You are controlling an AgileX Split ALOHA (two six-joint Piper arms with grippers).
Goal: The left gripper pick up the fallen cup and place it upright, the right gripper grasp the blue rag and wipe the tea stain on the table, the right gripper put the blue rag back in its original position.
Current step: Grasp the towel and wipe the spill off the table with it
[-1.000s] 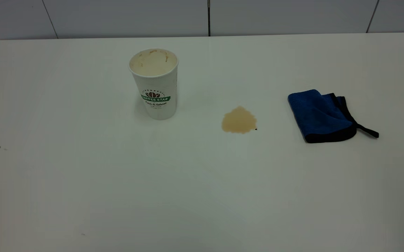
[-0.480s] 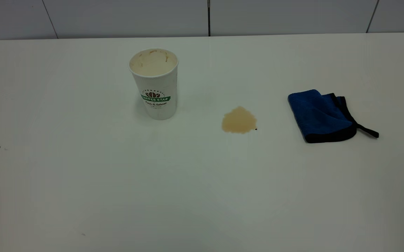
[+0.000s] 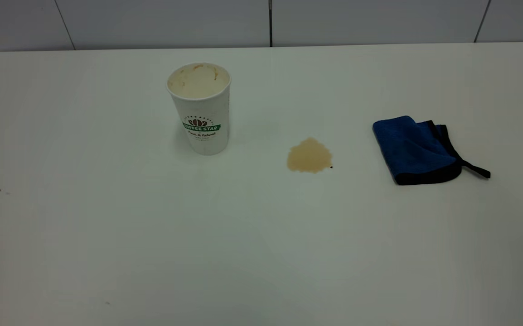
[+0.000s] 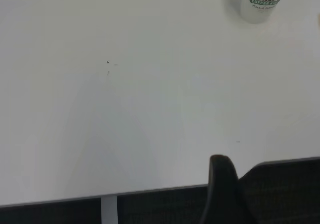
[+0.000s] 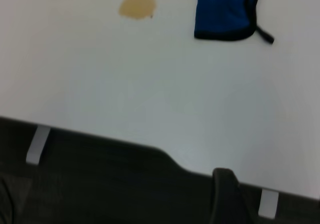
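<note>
We see the table (image 3: pixel 107 235) under soft, even light, dim enough that the white top reads greyish, darker toward the near edge and right side. A pale sheen runs across the far part. The cup (image 3: pixel 201 108) throws only a faint shadow to its left, so the light perhaps comes from above and the right. The rag (image 3: pixel 413 149) has barely any shadow. The exterior view is slightly soft. Both wrist views are blurred, the right one most: there the stain (image 5: pixel 137 4) has fuzzy edges.
</note>
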